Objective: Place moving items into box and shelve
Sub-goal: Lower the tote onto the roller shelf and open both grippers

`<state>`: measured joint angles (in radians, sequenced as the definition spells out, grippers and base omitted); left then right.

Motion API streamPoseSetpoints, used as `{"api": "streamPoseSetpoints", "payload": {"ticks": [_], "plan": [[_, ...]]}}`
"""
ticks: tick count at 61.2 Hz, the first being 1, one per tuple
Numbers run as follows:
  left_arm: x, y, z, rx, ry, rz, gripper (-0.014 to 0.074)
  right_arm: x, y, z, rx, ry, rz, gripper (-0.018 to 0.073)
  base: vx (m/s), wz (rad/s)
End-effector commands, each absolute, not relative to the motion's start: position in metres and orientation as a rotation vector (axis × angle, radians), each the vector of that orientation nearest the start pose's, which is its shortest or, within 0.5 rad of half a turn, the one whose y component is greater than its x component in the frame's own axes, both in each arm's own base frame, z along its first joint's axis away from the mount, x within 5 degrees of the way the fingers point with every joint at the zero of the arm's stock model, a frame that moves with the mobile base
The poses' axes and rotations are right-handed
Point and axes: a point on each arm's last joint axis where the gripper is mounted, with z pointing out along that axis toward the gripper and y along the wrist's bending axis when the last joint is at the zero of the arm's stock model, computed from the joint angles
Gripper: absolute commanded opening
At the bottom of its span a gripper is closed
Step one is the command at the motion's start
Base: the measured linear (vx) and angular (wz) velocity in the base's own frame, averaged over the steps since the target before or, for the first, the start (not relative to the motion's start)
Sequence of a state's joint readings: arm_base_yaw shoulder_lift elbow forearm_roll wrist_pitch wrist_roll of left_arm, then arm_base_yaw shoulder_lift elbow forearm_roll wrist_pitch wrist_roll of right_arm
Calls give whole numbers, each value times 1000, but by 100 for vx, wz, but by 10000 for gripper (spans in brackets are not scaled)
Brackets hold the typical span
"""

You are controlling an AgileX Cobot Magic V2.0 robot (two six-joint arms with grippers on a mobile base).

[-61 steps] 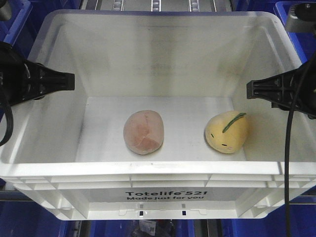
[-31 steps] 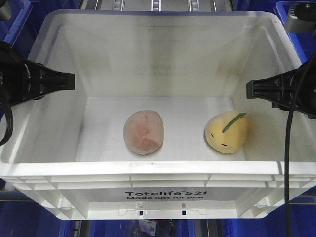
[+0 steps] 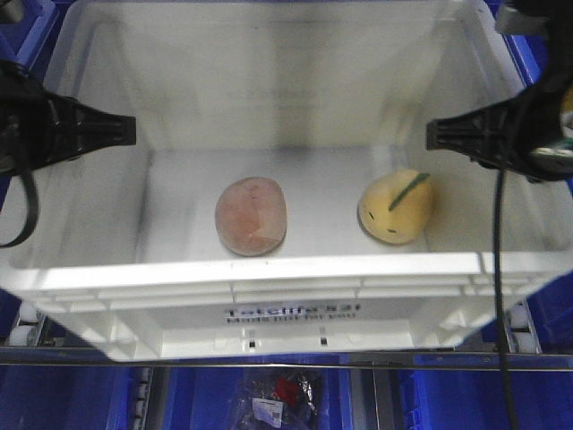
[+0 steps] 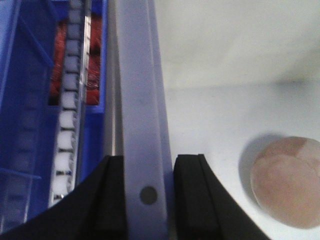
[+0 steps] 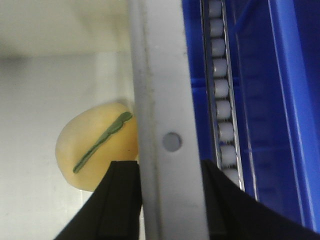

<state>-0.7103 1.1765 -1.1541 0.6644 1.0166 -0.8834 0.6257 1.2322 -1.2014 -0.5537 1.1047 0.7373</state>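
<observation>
Wrist views only: both tools [image 4: 145,192] [image 5: 172,200] clamped on box rim [image 4: 137,100] (front view unclear).

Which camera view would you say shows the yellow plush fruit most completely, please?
The front-facing view: the yellow plush fruit lies whole and unobstructed on the box floor. The right wrist view hides part of it behind the box rim and gripper; the left wrist view misses it entirely.

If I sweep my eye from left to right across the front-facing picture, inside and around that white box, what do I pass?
Left hand gripping the box's left wall → pink plush ball → yellow plush fruit → right hand gripping the right wall of the white box.
</observation>
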Motion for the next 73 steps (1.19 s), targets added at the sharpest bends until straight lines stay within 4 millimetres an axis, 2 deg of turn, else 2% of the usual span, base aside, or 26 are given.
{"api": "streamPoseSetpoints", "payload": {"ticks": [1, 9, 18, 22, 29, 38, 45, 54, 60, 73], "plan": [[220, -116, 402, 45, 2044, 32, 171, 236, 109, 390, -14, 2195, -44, 160, 0, 0], [245, -118, 392, 56, 2002, 107, 185, 261, 112, 374, 13, 2201, -63, 174, 0, 0], [267, -123, 375, 93, 2016, 138, 236, 278, 120, 355, 13, 2241, -76, 223, 0, 0], [274, -126, 367, 103, 2037, 153, 298, 283, 125, 348, -1, 2250, -72, 269, 0, 0], [278, -130, 358, 108, 2065, 161, 434, 289, 132, 343, -28, 2240, -28, 408, 0, 0], [276, -128, 360, 93, 2074, 160, 572, 290, 133, 345, -48, 2221, -12, 558, 0, 0], [266, -123, 370, 80, 2069, 162, 603, 284, 132, 354, -48, 2207, 14, 610, 0, 0], [239, -119, 390, 133, 2062, 62, 583, 267, 127, 370, -115, 2199, 67, 602, 0, 0], [218, -115, 400, 231, 2094, 23, 569, 249, 121, 378, -207, 2231, 72, 592, 0, 0], [167, -102, 413, 466, 2159, -126, 547, 197, 95, 368, -443, 2195, 36, 591, 0, 0]]}}
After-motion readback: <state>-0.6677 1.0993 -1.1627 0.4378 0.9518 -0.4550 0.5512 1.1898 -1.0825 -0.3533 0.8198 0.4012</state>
